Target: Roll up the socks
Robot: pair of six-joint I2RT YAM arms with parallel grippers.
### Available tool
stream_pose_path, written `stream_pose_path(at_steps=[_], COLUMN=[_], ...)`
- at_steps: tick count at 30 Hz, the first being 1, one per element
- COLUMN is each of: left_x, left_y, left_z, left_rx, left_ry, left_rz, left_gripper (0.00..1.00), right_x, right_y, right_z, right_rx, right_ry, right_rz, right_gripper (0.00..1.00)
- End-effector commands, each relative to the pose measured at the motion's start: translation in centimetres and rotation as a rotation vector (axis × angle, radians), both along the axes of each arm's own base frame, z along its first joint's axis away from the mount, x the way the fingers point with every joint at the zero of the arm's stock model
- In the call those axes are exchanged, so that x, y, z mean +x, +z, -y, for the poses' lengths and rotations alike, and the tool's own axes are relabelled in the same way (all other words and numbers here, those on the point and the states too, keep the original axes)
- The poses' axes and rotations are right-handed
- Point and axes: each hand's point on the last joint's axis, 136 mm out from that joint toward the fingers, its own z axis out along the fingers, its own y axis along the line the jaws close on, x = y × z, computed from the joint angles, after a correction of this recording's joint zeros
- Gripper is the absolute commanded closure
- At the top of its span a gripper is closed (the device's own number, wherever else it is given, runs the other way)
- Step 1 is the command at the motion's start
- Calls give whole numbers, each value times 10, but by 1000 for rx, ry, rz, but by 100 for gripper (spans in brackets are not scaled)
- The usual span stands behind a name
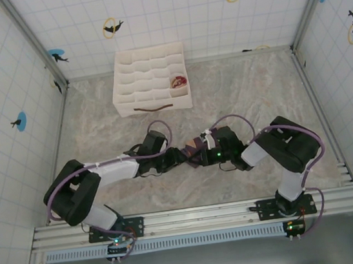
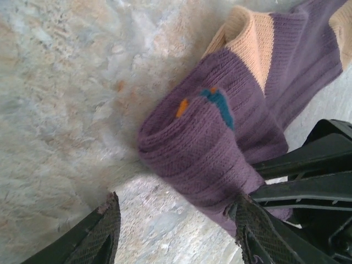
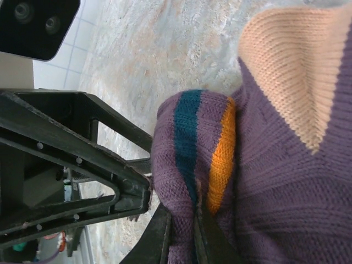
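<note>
Rolling in hand at mid-surface, with purple sock half-coiled from the cuff, pinched in right gripper jaws, flanked by spread left gripper jaws; next, likely winding on toward the toe end without slackening.

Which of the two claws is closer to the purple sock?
The right. The right gripper is pinching the purple sock by its striped cuff. The left gripper sits open at the sock's rolled end, not clamped on it.
</note>
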Motion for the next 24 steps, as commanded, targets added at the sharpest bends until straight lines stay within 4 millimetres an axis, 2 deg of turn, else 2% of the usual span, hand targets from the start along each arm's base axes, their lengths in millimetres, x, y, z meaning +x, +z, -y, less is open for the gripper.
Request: stream_pose_path(at_steps=[1, 9, 14, 17, 21, 24], left_x=[9, 11, 9, 7, 4, 3], left_y=[-2, -21, -34, -42, -48, -45], left_z=[5, 4, -2, -5, -7, -7], left_rx=[-4, 46, 77, 106, 137, 165], left_ry=[43, 100, 134, 140, 123, 86], left_rz=[5, -23, -58, -86, -106, -103], left_gripper=[44, 50, 63, 76, 95, 100], right_x=[-20, -21, -22, -21, -20, -18], right_y=[-47, -48, -45, -43, -36, -23], right_z=[23, 32, 32, 31, 31, 31], right_rx=[-125, -66, -36, -24, -12, -19], right_ry=[-58, -126, -138, -139, -132, -111], right_rz=[-234, -287, -308, -304, -267, -198], right_gripper=[100, 100, 100, 100, 89, 76])
